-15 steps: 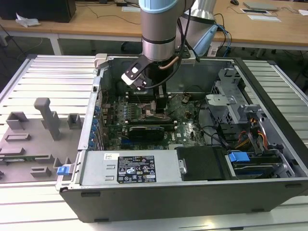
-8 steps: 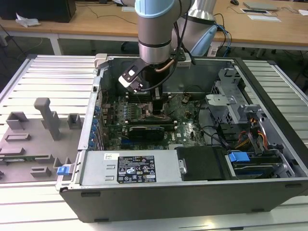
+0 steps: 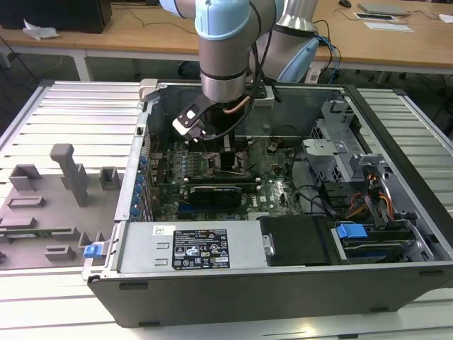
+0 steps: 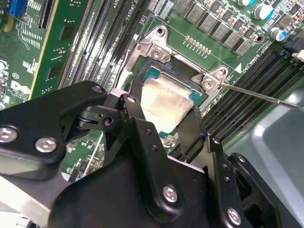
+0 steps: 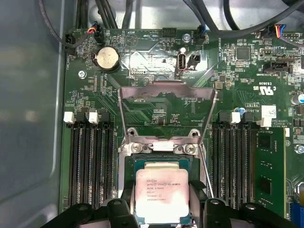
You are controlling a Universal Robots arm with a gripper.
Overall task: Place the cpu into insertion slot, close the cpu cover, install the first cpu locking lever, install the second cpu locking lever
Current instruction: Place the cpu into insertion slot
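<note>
While the gripper (image 5: 163, 206) clasps it, the cpu (image 5: 162, 178) shows faint print (image 5: 158, 191).

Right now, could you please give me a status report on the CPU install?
Gripper shut on the cpu, at the insertion slot. Hinged cpu cover standing open. No obstruction seen.
</note>
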